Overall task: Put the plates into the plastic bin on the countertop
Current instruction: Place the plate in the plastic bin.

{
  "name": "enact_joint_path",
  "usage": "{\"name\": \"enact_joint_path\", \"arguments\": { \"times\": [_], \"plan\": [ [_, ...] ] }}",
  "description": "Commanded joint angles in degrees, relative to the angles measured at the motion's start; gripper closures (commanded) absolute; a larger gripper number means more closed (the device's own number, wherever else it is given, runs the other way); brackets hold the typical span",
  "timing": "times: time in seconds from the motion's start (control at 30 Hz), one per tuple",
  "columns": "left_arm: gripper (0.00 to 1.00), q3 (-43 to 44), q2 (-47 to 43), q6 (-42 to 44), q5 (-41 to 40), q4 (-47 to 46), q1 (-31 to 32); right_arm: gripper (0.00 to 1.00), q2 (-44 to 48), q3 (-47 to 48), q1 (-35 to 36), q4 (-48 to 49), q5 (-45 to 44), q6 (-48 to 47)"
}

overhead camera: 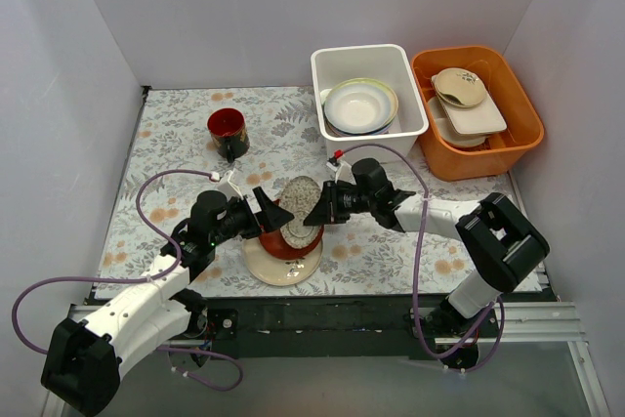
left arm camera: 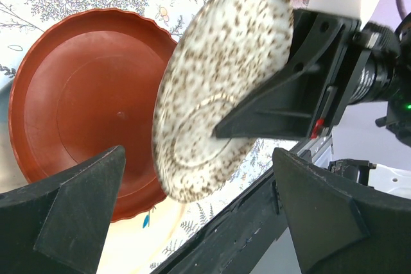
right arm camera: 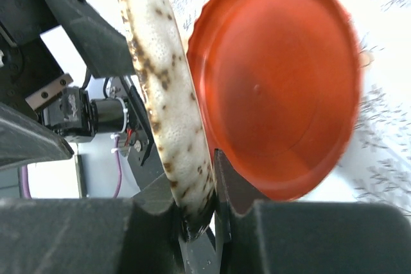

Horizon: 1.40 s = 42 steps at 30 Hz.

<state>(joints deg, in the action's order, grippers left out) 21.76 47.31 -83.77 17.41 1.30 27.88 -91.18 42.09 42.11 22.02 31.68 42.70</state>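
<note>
The right gripper (left arm camera: 226, 130) pinches the speckled dish (left arm camera: 218, 75), tilted, just over the red-brown plate (left arm camera: 83, 101).

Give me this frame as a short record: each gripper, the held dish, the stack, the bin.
left gripper: fingers open, empty, beside the speckled dish
right gripper: shut on the speckled dish rim, dish tilted on edge
under it: red-brown plate on cream plate, on countertop
plastic bin: already holds plates
also: dark-red cup; orange tub with beige dishes
</note>
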Motion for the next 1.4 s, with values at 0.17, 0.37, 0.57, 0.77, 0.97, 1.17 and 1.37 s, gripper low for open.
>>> {"name": "enact_joint_path", "arguments": {
  "times": [0.17, 0.37, 0.57, 0.77, 0.97, 1.17, 1.37],
  "plan": [
    [0.02, 0.48, 0.24, 0.89, 0.78, -0.59, 0.07, 0.99, 3.99, 7.66, -3.87, -2.42, 0.66, -4.2],
    [0.02, 0.21, 0.15, 0.62, 1.4, -0.86, 0.07, 0.99, 4.43, 10.03, -6.33, -4.79, 1.01, -5.52],
    [0.02, 0.39, -0.02, 0.71, 1.84, -1.04, 0.07, 0.99, 4.52, 11.61, -9.06, -5.76, 1.8, -6.13],
    [0.02, 0.39, 0.24, 0.8, 2.01, -0.95, 0.07, 0.99, 4.6, 14.68, -12.57, -6.81, 2.68, -6.49],
    [0.02, 0.13, 0.59, 0.71, 2.45, -0.95, 0.07, 0.99, 4.43, 17.41, -15.91, -7.08, 3.39, -6.14],
    [0.02, 0.13, 0.77, 0.71, 2.63, -0.95, 0.07, 0.99, 3.38, 19.88, -18.37, -7.43, 4.09, -5.96],
    [0.02, -0.05, 1.03, 0.71, 2.63, -0.95, 0.07, 0.99, 2.5, 22.07, -21.01, -7.69, 4.53, -5.78]
  ]
}}
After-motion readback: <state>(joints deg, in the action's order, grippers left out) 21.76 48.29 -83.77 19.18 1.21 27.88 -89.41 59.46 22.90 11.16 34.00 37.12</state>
